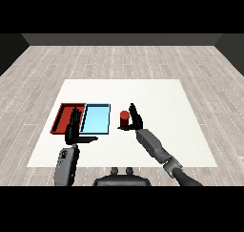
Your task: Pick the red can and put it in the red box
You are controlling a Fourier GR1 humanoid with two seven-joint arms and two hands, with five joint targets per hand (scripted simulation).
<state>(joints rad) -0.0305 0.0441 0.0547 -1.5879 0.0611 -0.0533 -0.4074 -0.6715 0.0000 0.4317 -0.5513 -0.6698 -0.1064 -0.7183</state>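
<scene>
Your right robot hand (135, 119) stands beside the red can (124, 119), fingers straight, holding nothing, ready to close; your left robot hand (75, 129) waits open before the red tray (61, 117).

White table (157, 97) bears red tray (61, 117), light blue tray (96, 119).

Both the left hand (74, 129) and right hand (136, 119) are raised, fingers straight.

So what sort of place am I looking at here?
Probably a bare test room for a robot's sorting practice. A white table stands on grey plank flooring, carrying only a red tray, a light blue tray and a red can, by the right hand.
</scene>
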